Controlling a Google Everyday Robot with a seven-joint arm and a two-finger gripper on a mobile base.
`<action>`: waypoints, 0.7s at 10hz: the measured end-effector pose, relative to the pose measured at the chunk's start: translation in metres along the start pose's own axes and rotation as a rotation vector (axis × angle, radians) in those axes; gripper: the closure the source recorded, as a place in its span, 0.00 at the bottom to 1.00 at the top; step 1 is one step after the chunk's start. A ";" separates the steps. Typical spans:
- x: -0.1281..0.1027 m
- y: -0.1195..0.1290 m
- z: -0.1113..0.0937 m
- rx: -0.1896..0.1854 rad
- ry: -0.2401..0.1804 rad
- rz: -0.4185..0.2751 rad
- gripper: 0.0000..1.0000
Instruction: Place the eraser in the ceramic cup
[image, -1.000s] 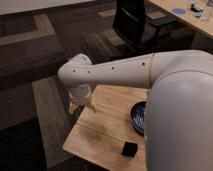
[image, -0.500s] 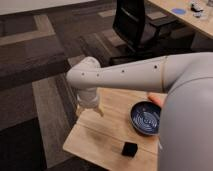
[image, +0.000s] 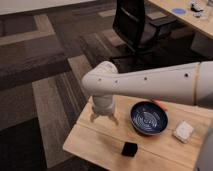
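The eraser (image: 130, 149) is a small black block lying on the wooden table (image: 90, 142) near its front edge. The ceramic cup (image: 149, 118) is a dark blue bowl with pale swirl lines, standing to the upper right of the eraser. My gripper (image: 103, 119) points down over the table's left part, left of the bowl and up-left of the eraser. Its fingers (image: 93, 117) are spread apart with nothing between them. My white arm (image: 150, 82) crosses the view above the bowl.
A pale grey-white block (image: 183, 131) lies right of the bowl. A small orange-red object (image: 159, 104) lies just behind the bowl. A black office chair (image: 135, 25) stands beyond the table, and a desk (image: 190, 12) is at top right. Carpet surrounds the table.
My arm has swung to the right and the gripper has moved right over the table. The blue bowl shows fully now. The eraser has not moved.
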 end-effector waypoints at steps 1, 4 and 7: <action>0.013 -0.022 -0.001 0.012 -0.006 0.019 0.35; 0.051 -0.042 0.004 -0.035 -0.036 0.046 0.35; 0.074 -0.075 0.012 -0.047 -0.043 0.077 0.35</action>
